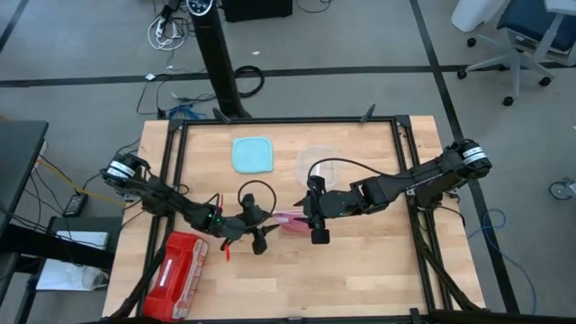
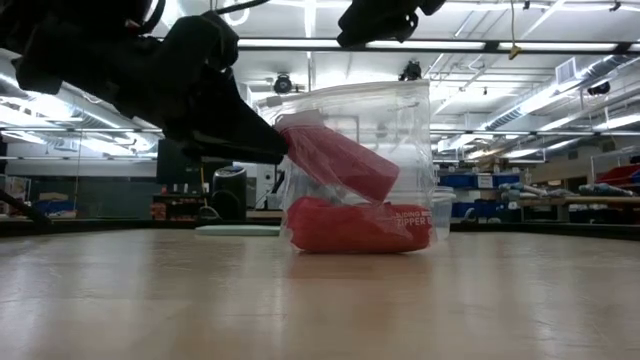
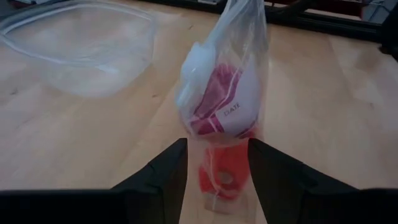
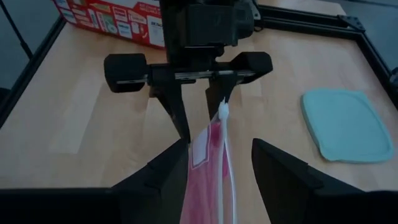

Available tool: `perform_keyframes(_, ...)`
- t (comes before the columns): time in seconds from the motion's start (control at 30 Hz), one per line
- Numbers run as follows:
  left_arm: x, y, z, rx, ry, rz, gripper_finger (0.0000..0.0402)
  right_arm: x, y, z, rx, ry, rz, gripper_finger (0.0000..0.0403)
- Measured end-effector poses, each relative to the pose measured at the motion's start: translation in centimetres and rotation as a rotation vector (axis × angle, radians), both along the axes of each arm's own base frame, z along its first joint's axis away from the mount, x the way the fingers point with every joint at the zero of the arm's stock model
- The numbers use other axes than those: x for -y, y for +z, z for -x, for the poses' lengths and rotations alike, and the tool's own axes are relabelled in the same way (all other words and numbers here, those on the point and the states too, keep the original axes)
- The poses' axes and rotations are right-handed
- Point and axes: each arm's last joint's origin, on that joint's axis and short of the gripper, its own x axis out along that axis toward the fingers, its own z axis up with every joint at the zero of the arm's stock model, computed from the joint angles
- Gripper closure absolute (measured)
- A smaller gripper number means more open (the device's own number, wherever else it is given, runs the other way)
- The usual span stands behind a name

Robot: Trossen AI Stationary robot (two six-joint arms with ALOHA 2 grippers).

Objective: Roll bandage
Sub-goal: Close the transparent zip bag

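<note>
The bandage sits inside a clear zip bag, standing on the counter, a second red roll lying at the bag's bottom. The left end effector and the right end effector face each other across the bag, the left with fingers at its plastic, the right with fingers open above it; whether the left is truly pinching it, I cannot tell. Best play here, I'd say: hold both edges steady and keep the mouth open, without crushing the roll. Beyond the bag lie a teal lid and a clear container; nearer, the red case. Nothing blocks.
</note>
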Motion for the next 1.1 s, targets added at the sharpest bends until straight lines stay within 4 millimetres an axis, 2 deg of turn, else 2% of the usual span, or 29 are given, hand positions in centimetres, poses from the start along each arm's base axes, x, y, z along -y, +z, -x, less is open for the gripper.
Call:
perform_keyframes(0.57,0.0,0.5,-0.3,0.040,-0.026,-0.042,0.0229,-0.1,-0.1,0.0,-0.008,0.013,-0.035,0.0231)
perform_keyframes(0.73,0.0,0.7,-0.4,0.066,-0.022,-0.033,0.0229,-0.1,-0.7,0.0,0.010,0.026,-0.057,0.0231)
perform_keyframes(1.1,-0.5,1.0,-0.7,0.095,-0.011,-0.048,0.0229,2.4,-0.6,-0.8,0.007,0.045,-0.170,0.0231)
